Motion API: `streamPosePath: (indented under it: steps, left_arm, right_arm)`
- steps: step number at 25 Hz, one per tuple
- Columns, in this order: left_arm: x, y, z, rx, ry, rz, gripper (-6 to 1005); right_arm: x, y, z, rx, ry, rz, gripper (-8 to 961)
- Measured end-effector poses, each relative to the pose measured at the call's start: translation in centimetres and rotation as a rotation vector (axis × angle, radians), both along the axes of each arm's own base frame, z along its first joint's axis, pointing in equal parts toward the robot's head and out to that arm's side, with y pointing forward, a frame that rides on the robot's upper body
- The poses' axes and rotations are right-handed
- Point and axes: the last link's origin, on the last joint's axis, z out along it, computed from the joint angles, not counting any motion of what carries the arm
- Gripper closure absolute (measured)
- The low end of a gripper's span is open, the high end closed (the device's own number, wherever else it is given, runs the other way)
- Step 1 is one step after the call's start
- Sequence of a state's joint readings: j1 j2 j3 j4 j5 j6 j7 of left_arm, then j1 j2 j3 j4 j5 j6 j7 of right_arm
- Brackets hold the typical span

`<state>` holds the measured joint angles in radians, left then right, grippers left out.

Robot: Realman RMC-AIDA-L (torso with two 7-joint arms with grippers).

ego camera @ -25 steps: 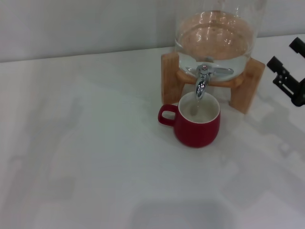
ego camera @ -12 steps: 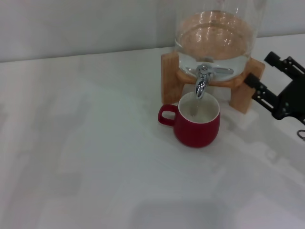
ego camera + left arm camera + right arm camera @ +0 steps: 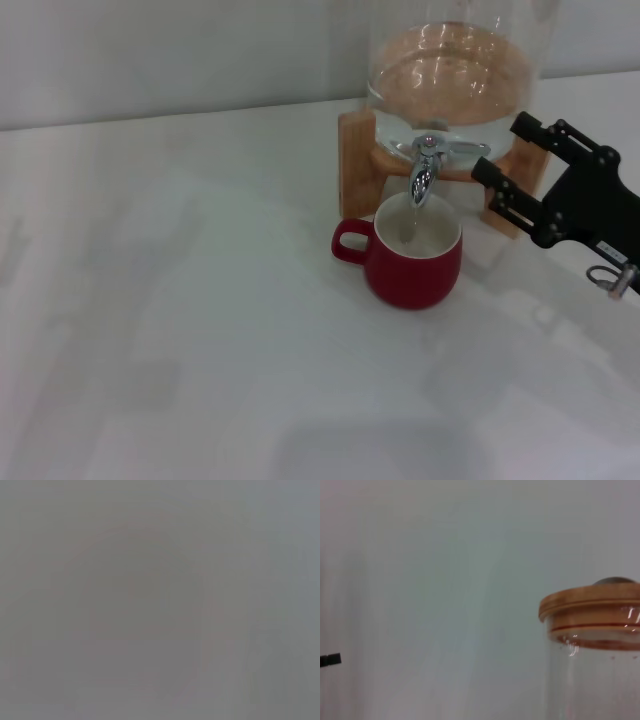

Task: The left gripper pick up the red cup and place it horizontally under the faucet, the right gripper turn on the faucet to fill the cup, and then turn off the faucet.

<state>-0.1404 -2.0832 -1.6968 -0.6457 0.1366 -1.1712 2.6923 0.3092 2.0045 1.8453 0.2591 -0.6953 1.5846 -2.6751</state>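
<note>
Cup (image 3: 415,262) upright on table (image 3: 180,330), directly under faucet (image 3: 427,165), handle away from my right gripper (image 3: 502,165). I judge placing done; lever next. Right gripper just beside faucet on its right, fingers apart, long fingers pointing along lever's axis toward it, lever tip near gap between fingers, not touching. Jar (image 3: 450,70) on wooden stand (image 3: 355,160) behind faucet. Left gripper out of sight; its wrist view blank grey. Right arm clearly nearer lever
</note>
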Motion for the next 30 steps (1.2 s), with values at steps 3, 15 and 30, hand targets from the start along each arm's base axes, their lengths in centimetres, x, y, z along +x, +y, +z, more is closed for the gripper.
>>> streamPosePath:
  steps: [3, 15, 30]
  left_arm:
    - [0.1, -0.1, -0.1, -0.001, 0.000, -0.009, 146]
    - [0.3, -0.3, 0.0, 0.005, -0.001, -0.026, 146]
    - [0.4, -0.2, 0.2, 0.012, -0.001, -0.034, 146]
  right_arm:
    - [-0.2, 0.4, -0.3, -0.011, -0.009, 0.001, 302]
    - [-0.6, 1.3, -1.0, -0.040, -0.040, -0.001, 304]
    - [-0.7, 1.9, -1.4, -0.056, -0.067, -0.011, 306]
